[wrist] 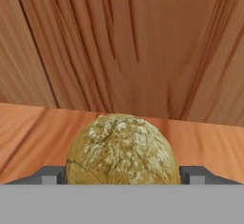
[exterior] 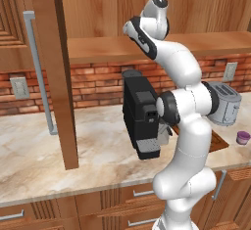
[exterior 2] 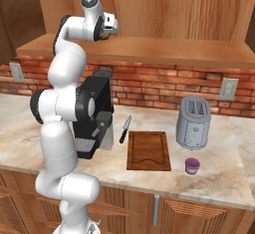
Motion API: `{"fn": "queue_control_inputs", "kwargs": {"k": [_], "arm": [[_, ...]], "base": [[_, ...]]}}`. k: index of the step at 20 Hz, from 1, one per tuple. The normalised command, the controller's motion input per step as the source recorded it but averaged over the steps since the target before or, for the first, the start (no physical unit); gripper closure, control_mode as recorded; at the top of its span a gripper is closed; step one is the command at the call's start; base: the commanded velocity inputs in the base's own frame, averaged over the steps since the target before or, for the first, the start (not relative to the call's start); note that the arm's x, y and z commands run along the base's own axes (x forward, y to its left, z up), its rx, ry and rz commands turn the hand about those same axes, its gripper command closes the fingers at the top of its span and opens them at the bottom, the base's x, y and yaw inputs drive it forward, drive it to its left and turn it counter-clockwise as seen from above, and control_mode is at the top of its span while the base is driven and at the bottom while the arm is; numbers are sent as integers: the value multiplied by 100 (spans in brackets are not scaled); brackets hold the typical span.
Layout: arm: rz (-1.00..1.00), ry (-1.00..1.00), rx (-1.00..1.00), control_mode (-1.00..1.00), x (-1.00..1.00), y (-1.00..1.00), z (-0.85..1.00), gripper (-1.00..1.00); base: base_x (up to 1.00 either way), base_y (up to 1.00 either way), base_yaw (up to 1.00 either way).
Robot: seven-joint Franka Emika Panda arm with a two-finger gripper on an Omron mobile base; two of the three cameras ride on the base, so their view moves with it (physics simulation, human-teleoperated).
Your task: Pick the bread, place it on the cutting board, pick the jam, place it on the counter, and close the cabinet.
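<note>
My gripper (wrist: pixel 123 175) reaches into the open cabinet (exterior 2: pixel 149 9), just above its shelf (exterior 2: pixel 164 51). The bread (wrist: pixel 121 149), a cracked yellowish-brown bun, sits between the two fingertips (wrist: pixel 52 174), which press on its left and right sides; its underside is hidden. From the right base view the gripper (exterior 2: pixel 109 29) shows a bit of the bread (exterior 2: pixel 104 35) in it. The dark brown cutting board (exterior 2: pixel 148 150) lies bare on the counter (exterior 2: pixel 224 173). The purple jam (exterior 2: pixel 191 166) stands on the counter right of the board and in front of the toaster.
A black coffee machine (exterior 2: pixel 94 118) stands below the hand, next to my arm. A knife (exterior 2: pixel 124 128) lies left of the board. The silver toaster (exterior 2: pixel 194 123) is behind the jam. The open cabinet door (exterior: pixel 54 77) with its bar handle (exterior: pixel 39 72) juts out on the left.
</note>
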Motion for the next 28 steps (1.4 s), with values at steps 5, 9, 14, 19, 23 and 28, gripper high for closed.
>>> {"fn": "queue_control_inputs", "kwargs": {"k": [5,9,14,19,23,28], "arm": [[0,1,0,-100,-5,0,-8,100],[0,0,0,-100,-9,0,0,100],[0,0,0,-100,-9,0,0,100],[0,0,0,-100,-13,0,0,100],[0,0,0,-100,-21,-5,0,100],[0,0,0,-100,-32,-9,0,100]], "base": [[0,0,0],[0,0,0],[0,0,0],[0,0,0],[0,0,0],[0,0,0]]}}
